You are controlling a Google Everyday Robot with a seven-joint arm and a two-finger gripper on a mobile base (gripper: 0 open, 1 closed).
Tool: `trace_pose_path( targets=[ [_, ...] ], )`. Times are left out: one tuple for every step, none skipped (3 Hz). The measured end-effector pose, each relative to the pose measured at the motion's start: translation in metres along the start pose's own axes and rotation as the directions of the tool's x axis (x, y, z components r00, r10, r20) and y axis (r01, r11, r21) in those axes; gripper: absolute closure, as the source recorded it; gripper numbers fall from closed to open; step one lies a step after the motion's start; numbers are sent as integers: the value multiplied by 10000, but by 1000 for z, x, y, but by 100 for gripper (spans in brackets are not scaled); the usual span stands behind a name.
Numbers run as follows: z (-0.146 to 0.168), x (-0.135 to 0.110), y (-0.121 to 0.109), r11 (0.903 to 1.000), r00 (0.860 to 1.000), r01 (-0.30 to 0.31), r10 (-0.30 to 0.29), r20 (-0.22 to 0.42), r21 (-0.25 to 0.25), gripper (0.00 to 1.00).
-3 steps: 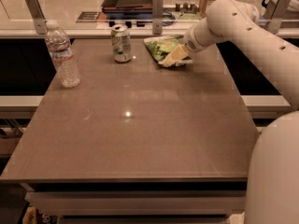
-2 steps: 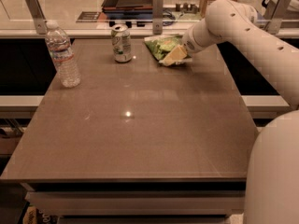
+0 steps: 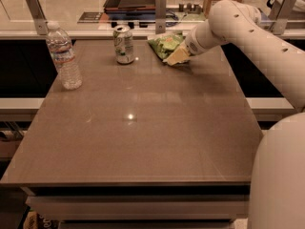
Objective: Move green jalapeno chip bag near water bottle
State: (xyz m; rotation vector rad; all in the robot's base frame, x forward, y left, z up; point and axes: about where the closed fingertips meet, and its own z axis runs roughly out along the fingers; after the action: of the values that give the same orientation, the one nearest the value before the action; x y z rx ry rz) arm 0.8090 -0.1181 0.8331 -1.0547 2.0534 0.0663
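Green jalapeno chip bag [image 3: 165,45] lies at the far edge of the table [image 3: 143,142], right of centre, just beside the soda can [image 3: 124,44] on the can's right. You see no contact between the two. Water bottle [image 3: 63,56] stands upright at the far left, well apart from the bag, with the can between them.

Gripper [image 3: 177,57] sits at the bag's near right corner, on or over it. You cannot tell from this view whether the claw is clenched on the bag or released.

Handling, as a judgement: the bag looks light and soft, a crinkly film puffed with air, and its contents are probably brittle. It will likely buckle under a pinch and may slip. Take it by the flat pale sealed edge or a corner, not the puffed middle, where a squeeze would crush the chips. Lift it clear instead of dragging it — the can stands on the straight line to the bottle, so route the bag along the near side of the can.

Materials:
- Table top is smooth, grey-brown and semi-gloss, with one small lamp glint.
- Can is a rigid green-and-silver cylinder.
- Bottle is clear ribbed plastic with a white cap and pale label. It is tall and narrow and probably tips easily — set the bag near it, not against it.
- Arm [image 3: 248,32] has a white, smooth, rounded shell.
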Motion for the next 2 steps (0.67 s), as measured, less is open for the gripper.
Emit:
trace_pose_path(
  targets=[
    [-1, -1, 0, 10000, 10000, 0, 0, -1, -2, 85],
    [2, -1, 2, 10000, 10000, 4, -4, -18, -47, 100]
  ],
)
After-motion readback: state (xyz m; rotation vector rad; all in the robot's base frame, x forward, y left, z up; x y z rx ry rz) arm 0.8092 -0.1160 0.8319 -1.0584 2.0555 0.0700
